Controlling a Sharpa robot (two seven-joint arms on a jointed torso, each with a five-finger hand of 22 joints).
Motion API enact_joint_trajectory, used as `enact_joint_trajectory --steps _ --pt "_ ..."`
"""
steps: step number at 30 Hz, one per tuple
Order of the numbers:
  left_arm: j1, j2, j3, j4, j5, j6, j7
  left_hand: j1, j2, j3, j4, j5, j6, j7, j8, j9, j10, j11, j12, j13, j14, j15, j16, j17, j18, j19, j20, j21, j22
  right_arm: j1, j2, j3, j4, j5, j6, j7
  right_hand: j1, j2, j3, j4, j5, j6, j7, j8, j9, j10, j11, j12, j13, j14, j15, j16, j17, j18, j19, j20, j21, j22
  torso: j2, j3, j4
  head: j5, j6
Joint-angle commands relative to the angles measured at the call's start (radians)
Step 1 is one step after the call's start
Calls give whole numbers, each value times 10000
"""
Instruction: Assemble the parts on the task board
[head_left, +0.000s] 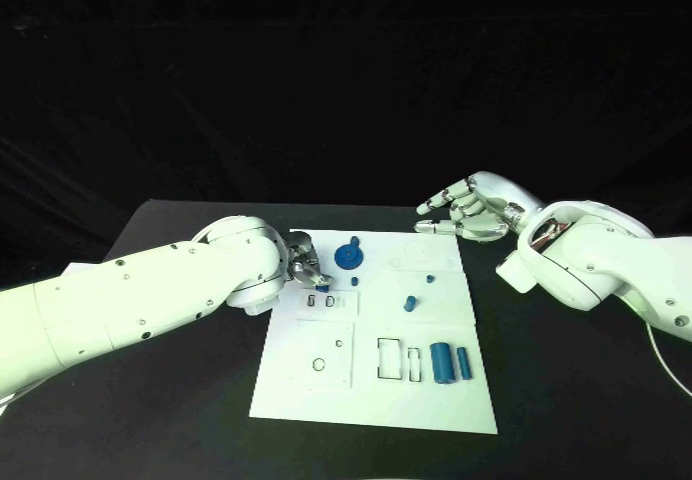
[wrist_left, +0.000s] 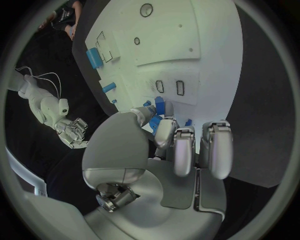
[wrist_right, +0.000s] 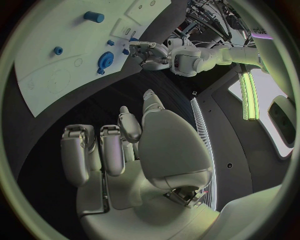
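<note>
The white task board (head_left: 433, 400) lies in the middle of the black table. My left hand (head_left: 304, 264) is at the board's left edge and pinches a small blue part (wrist_left: 159, 106) between thumb and fingertips, just short of two small dark-rimmed slots (wrist_left: 179, 87). A blue gear (head_left: 349, 257) stands on the board right beside that hand. Small blue pegs (head_left: 410, 301) stand mid-board, and two blue cylinders (head_left: 441, 362) lie nearer the front right. My right hand (head_left: 469, 212) hovers over the board's far right corner, its fingers apart and holding nothing.
Black table (head_left: 577, 400) surrounds the board on all sides. A rectangular outline (head_left: 391, 358) and a ring outline (head_left: 320, 365) mark the board's front half. My right forearm (head_left: 606, 260) stands to the right of the board.
</note>
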Motion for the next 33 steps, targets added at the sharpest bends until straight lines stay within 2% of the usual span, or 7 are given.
enact_joint_trajectory --steps 1,13,18,29,33 --pt "-41 14 -23 68 -256 -301 139 20 61 1279 -1330 -32 25 -66 49 20 57 -10 67 20 1021 10 31 2633 -94 758 66 47 2081 -15 22 -3 -14 -77 65 67 -22 96 -50 -11 67 83 -4 9 17 -31 -2 -18 -7 715 -65 -42 993 6 -75 -19 -34 1178 10 -10 17 -14 -30" --pt "-308 172 -83 -74 -204 -136 111 -55 91 1302 -1300 -47 50 -70 70 56 61 -10 57 6 1021 8 31 2633 -85 737 63 26 2046 -40 53 -7 -37 -78 88 77 -33 101 -62 -7 84 85 -4 7 17 -32 -2 -15 -6 715 -64 -42 996 6 -73 -19 -34 1180 8 -6 -6 -25 -94" --pt "-339 180 -86 -64 -207 -84 114 -70 92 1301 -1295 -52 56 -72 75 63 61 -11 55 3 1021 7 31 2633 -87 742 63 31 2055 -47 50 -8 -39 -78 93 78 -32 103 -64 -9 91 86 -4 6 18 -34 -2 -18 -8 714 -64 -46 989 8 -81 -19 -40 1170 2 9 8 -29 -116" --pt "-363 206 -89 -21 -224 136 108 -138 128 1317 -1265 -79 73 -81 96 99 72 -17 67 15 1021 5 31 2633 -86 741 61 29 2054 -52 61 -8 -95 -80 122 44 -33 105 -67 -9 96 86 -4 6 18 -34 -2 -16 -8 713 -65 -49 986 10 -85 -19 -43 1166 7 9 1 -22 -116" --pt "-364 215 -90 -34 -228 187 69 -256 125 1299 -1260 -348 89 -118 127 177 69 -41 47 -10 1021 -11 31 2633 -89 747 51 34 2067 -53 68 -8 -112 -83 136 43 -33 105 -67 -9 96 86 -4 6 18 -34 -2 -16 -8 713 -65 -49 986 10 -85 -19 -43 1166 9 6 2 -32 -119"
